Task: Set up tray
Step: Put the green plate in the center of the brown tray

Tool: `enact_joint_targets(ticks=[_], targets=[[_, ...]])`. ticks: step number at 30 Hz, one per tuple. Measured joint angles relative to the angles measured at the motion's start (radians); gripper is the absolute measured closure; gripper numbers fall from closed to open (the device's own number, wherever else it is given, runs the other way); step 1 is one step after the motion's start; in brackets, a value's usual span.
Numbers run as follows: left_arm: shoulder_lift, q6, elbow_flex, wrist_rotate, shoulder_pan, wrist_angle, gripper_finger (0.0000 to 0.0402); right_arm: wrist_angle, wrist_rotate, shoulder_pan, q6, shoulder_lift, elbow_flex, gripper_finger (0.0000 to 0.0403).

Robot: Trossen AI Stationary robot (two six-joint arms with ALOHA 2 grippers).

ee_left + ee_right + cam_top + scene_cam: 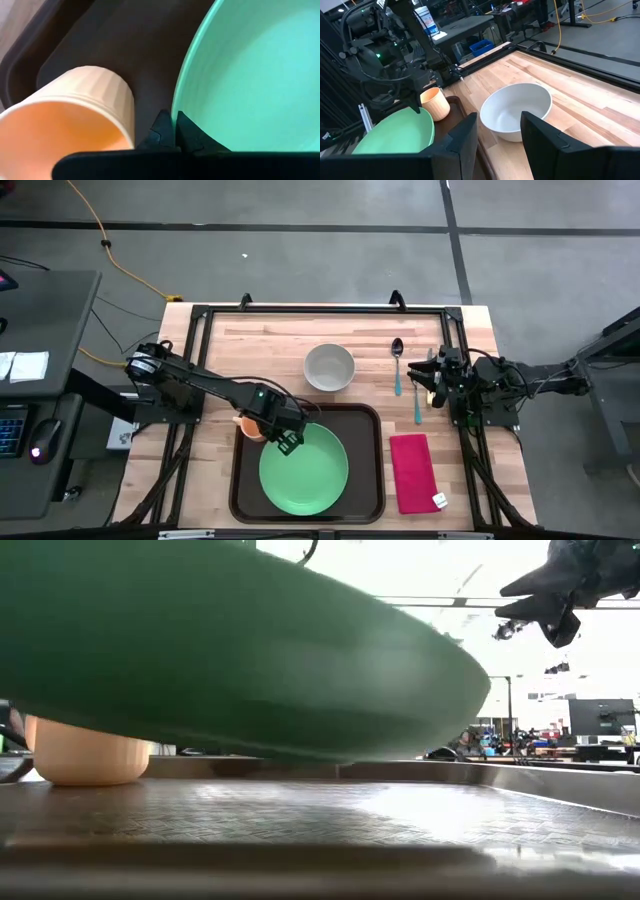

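Tray [372, 480] lying flat at near-middle of surface [270, 355], everything else placed from it. Green plate [304, 470] inside tray, filling most of its floor; in low view plate [230, 650] looks tilted, one edge lifted off tray floor [330, 815]. Left tool [288, 442] at plate's rim on cup side, pressed together on green rim per left wrist view [170, 132] — likely pinching edge to slide or seat plate. Peach cup [250, 425] in tray's far-left corner, just beside plate, probably parked there to leave room. Right tool [436, 385] hovering off tray's far-right corner, spread, holding nothing, waiting near cutlery. White bowl [329, 367] on surface just beyond tray's far edge; teal-handled spoon [397, 365] right of bowl; red napkin [412, 472] on surface just beside tray's right rim. These apparently not yet loaded.

Low view alone gives plate's lift. Left wrist view alone gives grip on rim. Right wrist view [497, 132] shows spread fingers, framing bowl [516, 112]. High view alone gives layout.
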Motion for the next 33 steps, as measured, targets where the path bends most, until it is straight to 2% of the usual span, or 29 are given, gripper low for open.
enact_joint_targets(ticks=[33], targets=[[0.072, 0.052, -0.015, -0.003, 0.001, 0.021, 0.0389, 0.001, 0.000, 0.000, 0.001, 0.000, 0.000, 0.0274]])
